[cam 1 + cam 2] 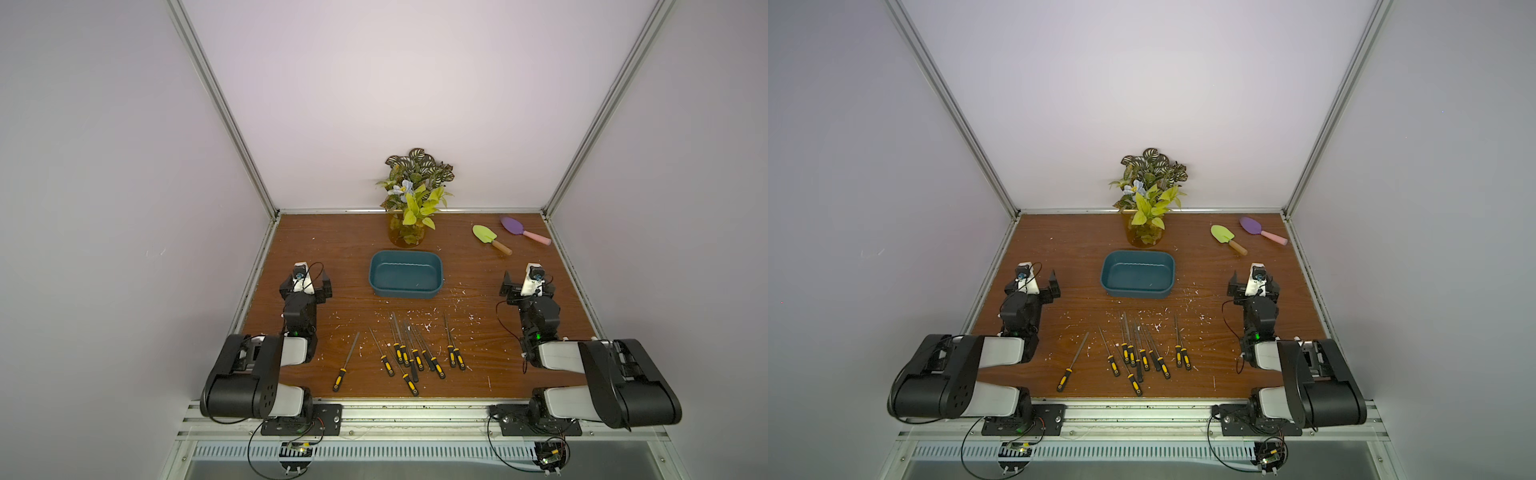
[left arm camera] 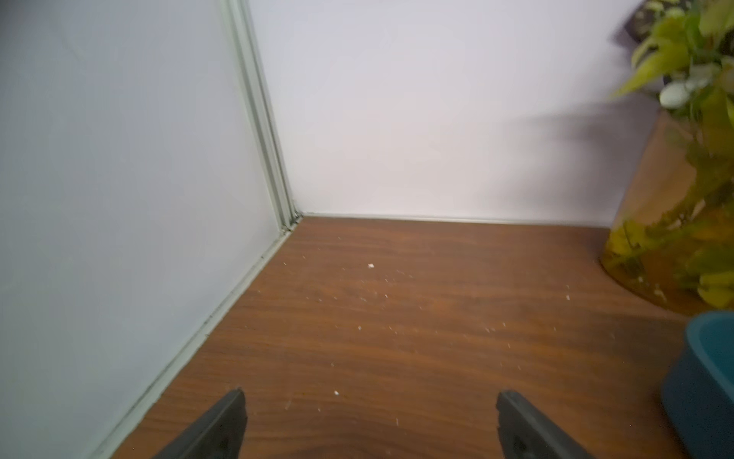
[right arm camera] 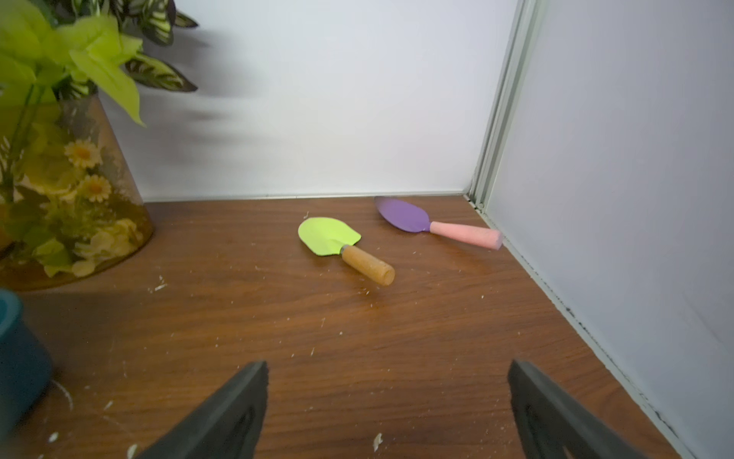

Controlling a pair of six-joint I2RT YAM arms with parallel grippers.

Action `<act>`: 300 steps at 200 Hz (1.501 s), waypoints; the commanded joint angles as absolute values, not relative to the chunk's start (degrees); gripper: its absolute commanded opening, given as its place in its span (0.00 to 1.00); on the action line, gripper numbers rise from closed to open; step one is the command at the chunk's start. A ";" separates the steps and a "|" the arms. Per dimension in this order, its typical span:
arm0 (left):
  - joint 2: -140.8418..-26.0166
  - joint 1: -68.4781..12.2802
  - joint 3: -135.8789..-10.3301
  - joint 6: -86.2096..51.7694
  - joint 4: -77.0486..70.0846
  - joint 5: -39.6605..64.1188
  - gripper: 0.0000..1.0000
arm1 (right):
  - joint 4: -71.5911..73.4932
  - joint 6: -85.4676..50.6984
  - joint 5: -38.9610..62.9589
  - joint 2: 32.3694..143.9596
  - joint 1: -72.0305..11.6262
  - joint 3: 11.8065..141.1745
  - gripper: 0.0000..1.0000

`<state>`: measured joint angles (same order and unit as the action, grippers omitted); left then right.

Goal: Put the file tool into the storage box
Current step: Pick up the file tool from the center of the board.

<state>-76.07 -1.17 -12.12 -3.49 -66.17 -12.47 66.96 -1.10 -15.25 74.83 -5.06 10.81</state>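
Evidently staged for pickup: left gripper [image 2: 369, 397] and right gripper [image 3: 389, 367], spread and empty, flank the storage box [image 1: 405, 293]; needle files [image 1: 417, 359] lie loose nearby.

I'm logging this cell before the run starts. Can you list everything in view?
files: about ten (overlaps hide the exact count), black-and-yellow handles, on the table's near half; a lone file lies apart, toward the left arm
storage box: one, dark teal, mid-table, empty
vase: one, amber glass, holding leafy stems, behind the box at the back wall
green trowel: one, lime blade, wooden handle, back right
purple trowel: one, purple blade, pink handle, back right corner
table: one, brown wood grain, white specks
left claw: one, black, open, holding nothing
right claw: one, black, open, holding nothing
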 commanded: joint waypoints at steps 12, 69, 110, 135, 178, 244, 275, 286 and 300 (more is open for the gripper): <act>-63.38 -1.76 -9.94 -11.53 -61.77 -15.62 1.00 | 49.61 -10.46 -16.38 65.11 -5.10 16.94 0.99; -56.51 -8.34 -27.96 -28.38 -22.52 -9.27 1.00 | 29.18 -25.40 2.62 55.19 -6.49 22.95 0.94; -58.22 -17.61 -38.60 -31.84 -6.37 -4.40 0.99 | 19.43 -25.73 3.75 51.19 -16.76 24.17 0.91; -63.90 -24.10 -47.60 -26.08 4.54 -4.07 0.99 | 14.54 -25.35 -0.21 49.60 -24.81 23.61 0.89; -65.45 -25.49 -46.19 -27.04 5.10 -2.13 1.00 | 6.77 -26.93 -2.56 49.15 -34.23 21.87 0.80; -63.45 -25.48 -52.97 -20.57 13.66 -3.94 1.00 | -1.49 -32.13 -5.60 43.73 -43.17 17.51 0.62; -61.47 -24.86 -47.10 -23.09 9.40 -1.58 0.99 | -3.37 -34.57 -9.54 46.23 -48.52 16.77 0.54; -61.10 -24.79 -47.80 -22.30 9.51 0.56 1.00 | -4.13 -35.45 -11.11 48.06 -50.84 17.09 0.53; -60.26 -24.70 -47.57 -22.49 10.06 -1.49 1.00 | -3.98 -36.74 -13.53 49.92 -54.19 16.95 0.52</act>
<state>-61.49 -25.04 -47.99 -22.76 8.75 -1.37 -2.66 -33.39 -7.92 47.48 -49.87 16.47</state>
